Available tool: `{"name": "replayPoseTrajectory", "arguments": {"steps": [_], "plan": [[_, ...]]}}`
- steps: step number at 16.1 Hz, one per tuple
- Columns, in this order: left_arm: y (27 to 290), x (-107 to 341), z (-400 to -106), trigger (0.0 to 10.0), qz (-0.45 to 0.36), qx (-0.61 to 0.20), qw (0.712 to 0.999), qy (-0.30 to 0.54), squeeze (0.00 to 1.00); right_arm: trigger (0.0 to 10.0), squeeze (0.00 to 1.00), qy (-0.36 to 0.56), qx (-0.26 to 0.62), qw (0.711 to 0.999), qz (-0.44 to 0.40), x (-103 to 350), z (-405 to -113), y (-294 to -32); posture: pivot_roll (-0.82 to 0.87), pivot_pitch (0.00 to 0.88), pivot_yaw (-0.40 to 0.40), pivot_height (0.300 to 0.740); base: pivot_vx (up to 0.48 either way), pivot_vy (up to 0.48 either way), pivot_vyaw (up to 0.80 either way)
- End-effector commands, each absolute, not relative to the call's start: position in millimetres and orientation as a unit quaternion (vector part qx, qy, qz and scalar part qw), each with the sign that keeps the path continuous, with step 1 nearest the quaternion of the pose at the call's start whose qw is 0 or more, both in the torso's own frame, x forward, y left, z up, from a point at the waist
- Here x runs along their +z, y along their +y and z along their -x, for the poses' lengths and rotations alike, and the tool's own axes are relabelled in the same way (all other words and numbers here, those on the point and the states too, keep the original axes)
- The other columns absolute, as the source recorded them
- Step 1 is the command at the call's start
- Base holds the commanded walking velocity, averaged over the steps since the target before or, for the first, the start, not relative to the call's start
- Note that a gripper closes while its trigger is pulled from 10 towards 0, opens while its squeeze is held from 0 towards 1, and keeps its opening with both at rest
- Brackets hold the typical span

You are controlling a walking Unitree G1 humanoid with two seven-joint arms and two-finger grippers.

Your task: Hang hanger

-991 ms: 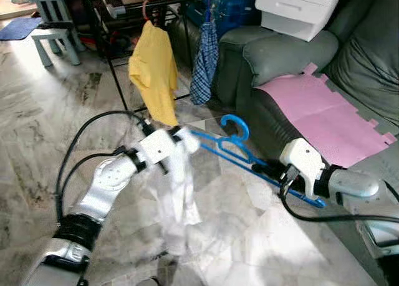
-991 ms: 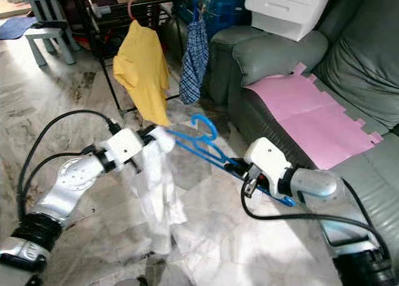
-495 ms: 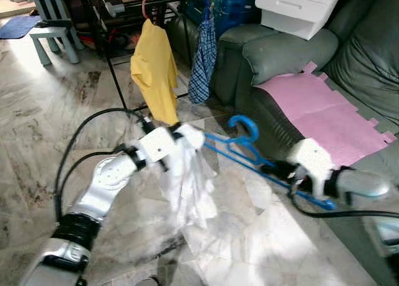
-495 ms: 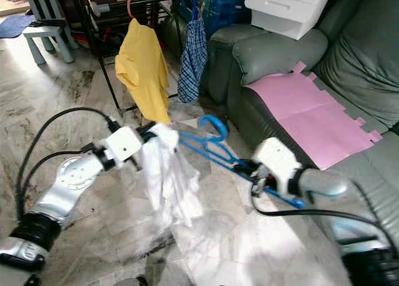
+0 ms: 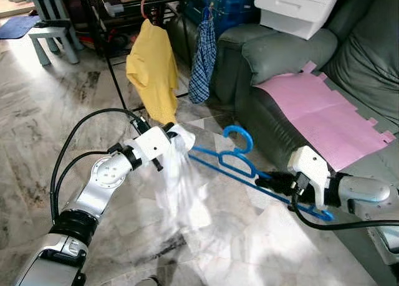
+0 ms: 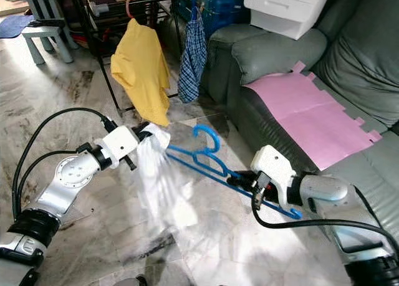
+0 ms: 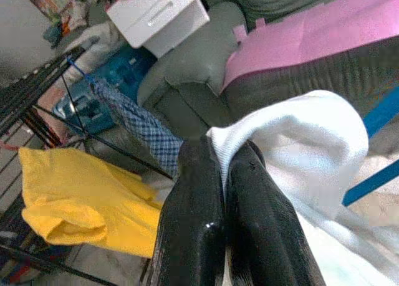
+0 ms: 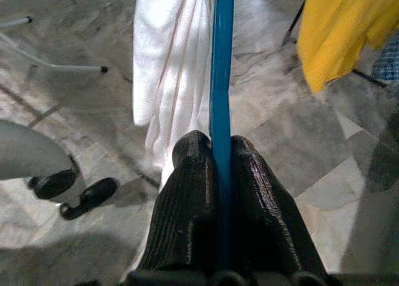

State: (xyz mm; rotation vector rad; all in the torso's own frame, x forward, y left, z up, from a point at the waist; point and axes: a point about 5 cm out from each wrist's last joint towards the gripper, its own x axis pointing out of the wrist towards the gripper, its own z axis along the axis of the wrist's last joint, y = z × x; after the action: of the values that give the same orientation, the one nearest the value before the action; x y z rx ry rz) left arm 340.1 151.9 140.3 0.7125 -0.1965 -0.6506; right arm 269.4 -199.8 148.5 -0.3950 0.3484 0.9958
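Right wrist view: right tool [image 8: 219, 150] clamps blue hanger [image 5: 232, 164]; left tool [image 7: 223, 158] pinches white garment [image 5: 181, 186]. Advice: keep hanger level, garment taut, approaching drying rack [image 5: 134, 2].

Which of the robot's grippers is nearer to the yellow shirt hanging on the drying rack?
Left. The left gripper, shut on the white garment, sits just below the yellow shirt. The right gripper grips the blue hanger well away, beside the sofa.
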Motion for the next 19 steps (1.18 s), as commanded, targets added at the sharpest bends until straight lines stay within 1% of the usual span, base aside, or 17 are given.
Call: {"name": "replayPoseTrajectory", "arguments": {"steps": [1,4,6,9,10,12,13,14,15,17,19], "plan": [[151,150,-341,10.0,-0.344,-0.31,0.878,-0.119,0.0,10.0,0.0,0.154,0.473,0.845,0.197,154,-270,-199,-0.07,0.118,-0.022,0.74,0.0,0.0,0.0],[148,146,-338,10.0,-0.343,-0.324,0.874,-0.115,0.0,10.0,0.0,0.151,0.475,0.844,0.197,155,-270,-196,-0.07,0.118,-0.021,0.74,0.0,0.0,0.0],[153,145,-340,10.0,-0.344,-0.313,0.878,-0.111,0.0,10.0,0.0,0.151,0.477,0.843,0.199,157,-269,-196,-0.07,0.119,-0.023,0.74,0.0,0.0,0.0],[164,140,-344,10.0,-0.37,-0.288,0.879,-0.087,0.0,10.0,0.0,0.136,0.456,0.854,0.211,163,-276,-200,-0.07,0.119,-0.024,0.74,0.0,0.0,0.0],[171,134,-346,10.0,-0.39,-0.269,0.878,-0.068,0.0,10.0,0.0,0.114,0.424,0.869,0.229,166,-284,-202,-0.08,0.118,-0.024,0.74,0.0,0.0,0.0],[173,130,-345,10.0,-0.386,-0.266,0.881,-0.056,0.0,10.0,0.0,0.096,0.352,0.899,0.241,166,-300,-208,-0.08,0.119,-0.025,0.74,0.0,0.0,0.0],[171,130,-344,10.0,-0.381,-0.271,0.882,-0.058,0.0,10.0,0.0,0.097,0.357,0.901,0.228,165,-301,-205,-0.07,0.119,-0.026,0.74,0.0,0.0,0.0],[168,128,-342,10.0,-0.378,-0.277,0.881,-0.063,0.0,10.0,0.0,0.105,0.398,0.886,0.215,158,-292,-193,-0.07,0.119,-0.027,0.74,0.0,0.0,0.0],[166,127,-342,10.0,-0.377,-0.278,0.881,-0.063,0.0,10.0,0.0,0.114,0.421,0.875,0.211,153,-285,-187,-0.07,0.119,-0.029,0.74,0.0,0.0,0.0],[166,125,-342,10.0,-0.379,-0.277,0.881,-0.062,0.0,10.0,0.0,0.126,0.445,0.863,0.205,147,-279,-182,-0.07,0.119,-0.029,0.74,0.0,0.0,0.0],[168,124,-343,10.0,-0.38,-0.273,0.882,-0.058,0.0,10.0,0.0,0.137,0.461,0.854,0.199,146,-274,-183,-0.07,0.121,-0.027,0.74,0.0,0.0,0.0]]}}
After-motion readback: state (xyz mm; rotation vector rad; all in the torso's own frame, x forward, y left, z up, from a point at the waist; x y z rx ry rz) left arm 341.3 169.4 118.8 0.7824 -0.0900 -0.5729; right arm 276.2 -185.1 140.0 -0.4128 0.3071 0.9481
